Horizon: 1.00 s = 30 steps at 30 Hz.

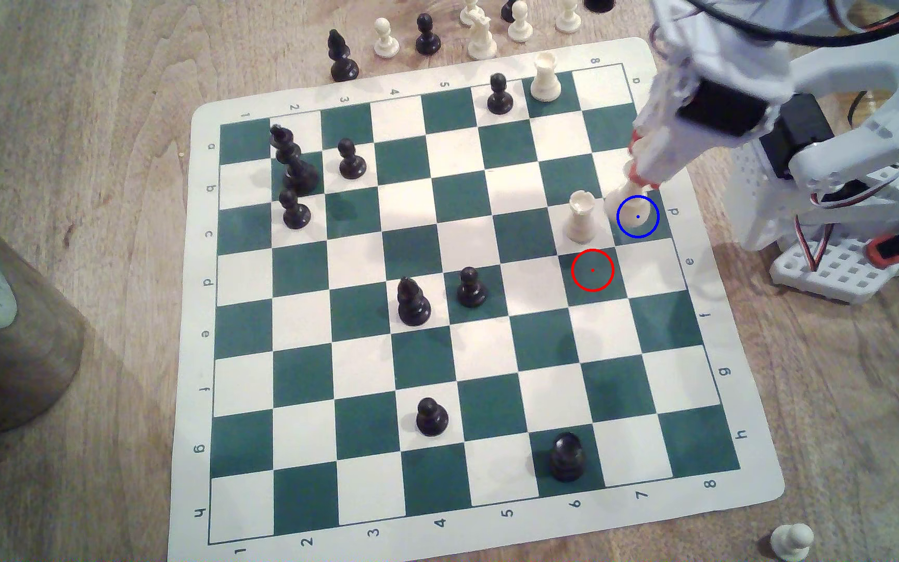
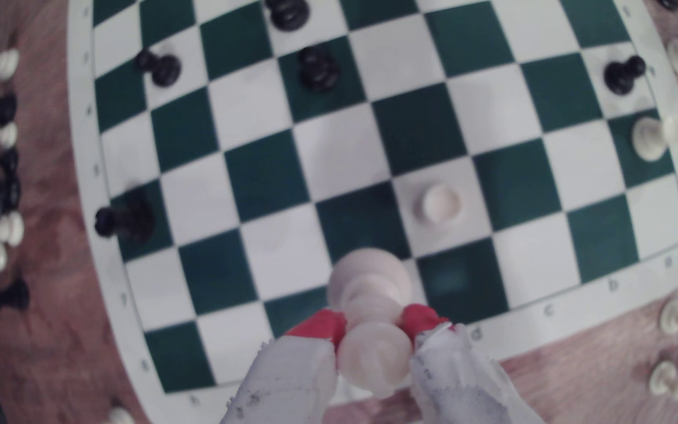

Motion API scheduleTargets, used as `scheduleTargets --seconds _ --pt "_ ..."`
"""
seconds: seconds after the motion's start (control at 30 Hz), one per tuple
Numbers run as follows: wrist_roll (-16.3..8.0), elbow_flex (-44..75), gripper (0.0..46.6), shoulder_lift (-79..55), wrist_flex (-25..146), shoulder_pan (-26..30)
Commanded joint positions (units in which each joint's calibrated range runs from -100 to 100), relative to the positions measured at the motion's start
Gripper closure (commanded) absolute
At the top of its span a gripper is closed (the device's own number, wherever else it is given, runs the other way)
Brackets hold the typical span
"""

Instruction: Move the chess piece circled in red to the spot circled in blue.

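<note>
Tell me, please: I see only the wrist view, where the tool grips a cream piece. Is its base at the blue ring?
Observer: Yes. In the exterior view the cream piece, held by the tool, has its base inside the blue ring. I cannot tell whether it touches the board.
Operator: Is the red ring free?
Observer: Yes, the red ring marks a bare green square.
Operator: What is next to the blue ring?
Observer: A cream rook stands on the neighbouring square, on the exterior view's left.
</note>
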<state>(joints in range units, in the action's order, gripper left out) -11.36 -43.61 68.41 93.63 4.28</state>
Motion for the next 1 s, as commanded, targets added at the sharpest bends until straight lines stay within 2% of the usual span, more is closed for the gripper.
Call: scheduleTargets --seconds 0.0,0.17,0.3,0.53,0.97 --pt "1.51 -1.36 46.4 1.37 -0.51 -4.39" --pt "3.81 -6.89 46.4 -1.6 -5.17 -10.81" --pt "4.88 -8.71 46.4 -4.24 -7.38 -13.7" --pt "5.86 -9.34 46.4 -10.18 -7.63 -15.27" --pt "5.96 -13.96 46.4 -18.92 -11.48 -14.88"
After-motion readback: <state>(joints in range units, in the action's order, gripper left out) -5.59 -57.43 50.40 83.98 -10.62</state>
